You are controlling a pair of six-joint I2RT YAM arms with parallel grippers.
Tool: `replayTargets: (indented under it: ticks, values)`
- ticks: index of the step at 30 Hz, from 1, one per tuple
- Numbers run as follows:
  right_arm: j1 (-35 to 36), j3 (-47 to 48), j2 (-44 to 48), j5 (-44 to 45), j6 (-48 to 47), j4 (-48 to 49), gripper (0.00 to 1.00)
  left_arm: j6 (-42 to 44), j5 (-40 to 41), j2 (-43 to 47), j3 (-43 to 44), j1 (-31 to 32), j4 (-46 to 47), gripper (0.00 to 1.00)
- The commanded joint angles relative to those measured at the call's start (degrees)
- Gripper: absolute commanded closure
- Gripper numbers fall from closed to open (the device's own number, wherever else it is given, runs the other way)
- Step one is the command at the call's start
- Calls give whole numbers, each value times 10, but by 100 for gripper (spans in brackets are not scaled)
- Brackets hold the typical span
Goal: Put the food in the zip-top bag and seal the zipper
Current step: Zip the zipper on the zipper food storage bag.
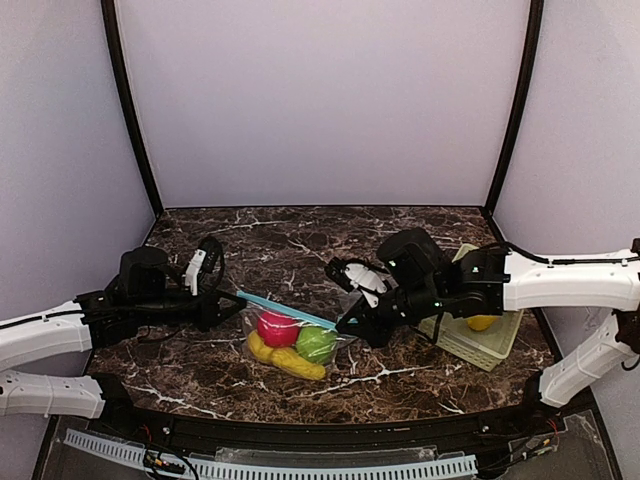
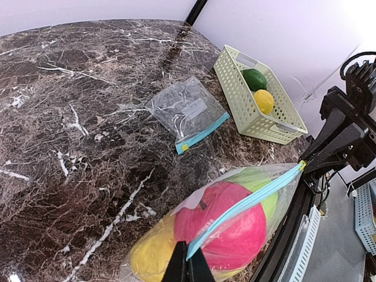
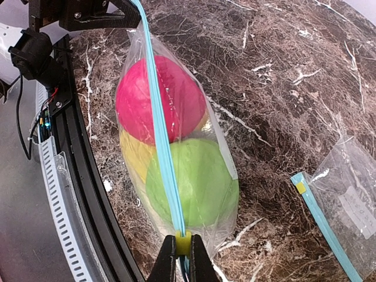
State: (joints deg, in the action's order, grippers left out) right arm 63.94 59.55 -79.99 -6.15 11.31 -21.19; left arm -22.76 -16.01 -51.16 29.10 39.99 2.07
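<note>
A clear zip-top bag (image 1: 290, 345) with a blue zipper (image 1: 285, 310) hangs stretched between my two grippers just above the table. Inside it are the red ball (image 1: 277, 327), the light green ball (image 1: 316, 343) and yellow pieces (image 1: 297, 363). My left gripper (image 2: 188, 264) is shut on the zipper's left end (image 2: 247, 202). My right gripper (image 3: 183, 258) is shut on the yellow slider (image 3: 183, 242) at the right end of the zipper. The dark green piece (image 2: 254, 78) and a yellow piece (image 2: 264, 101) lie in the basket.
The pale green slatted basket (image 1: 470, 345) stands at the right, behind my right arm. A second, flat and empty zip-top bag (image 2: 185, 111) lies on the marble table (image 1: 300, 240) between the held bag and the basket. The table's black front rail (image 3: 88, 194) runs close below the held bag.
</note>
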Motion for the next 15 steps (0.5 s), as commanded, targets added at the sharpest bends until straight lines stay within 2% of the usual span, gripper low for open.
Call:
replayTargets:
  ticks: [1,15]
  values:
    - [-8,-14,15,12,8,-57,100,0,32,15,6,-16,-17,99]
    - [-8,-18,19,11,17,-71,100,1,48,15,9,-25,-44,99]
